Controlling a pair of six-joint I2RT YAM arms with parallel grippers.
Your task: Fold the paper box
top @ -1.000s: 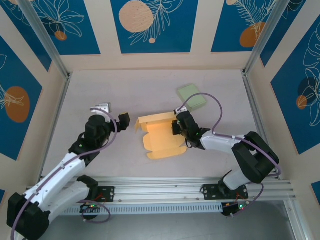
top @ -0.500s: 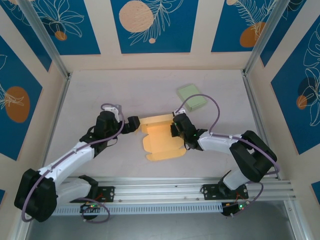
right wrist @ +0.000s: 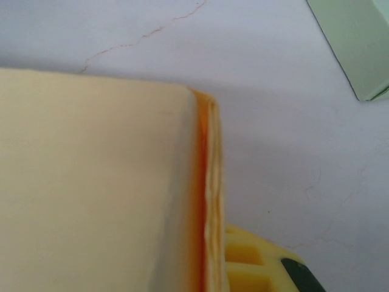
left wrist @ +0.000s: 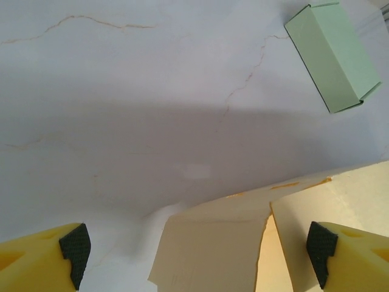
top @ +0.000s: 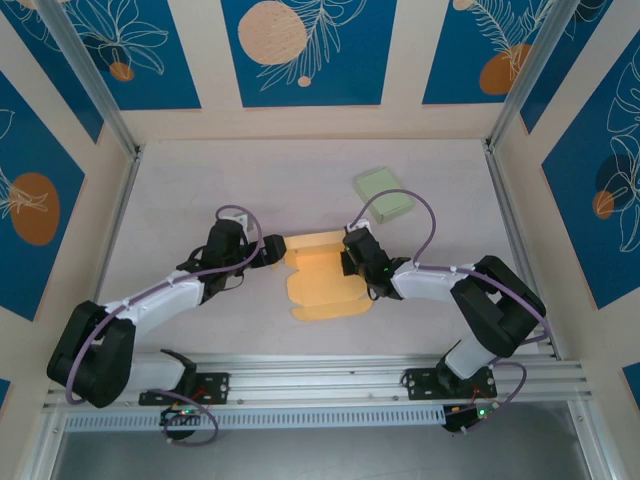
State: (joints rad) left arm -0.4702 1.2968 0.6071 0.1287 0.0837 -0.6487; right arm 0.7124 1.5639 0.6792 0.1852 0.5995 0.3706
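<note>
Left wrist view puts the end flap (left wrist: 213, 240) of the paper box (left wrist: 340, 194) between the spread fingers (left wrist: 36, 261) of our left gripper (left wrist: 198, 254), ready for pinching. Our right gripper (top: 347, 252) seems to brace the back wall (right wrist: 91, 182); clamped or not, we cannot tell.

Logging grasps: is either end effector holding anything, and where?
Right end effector is at the right rear edge of the paper box, but whether it holds it, we cannot tell; left end effector open.
</note>
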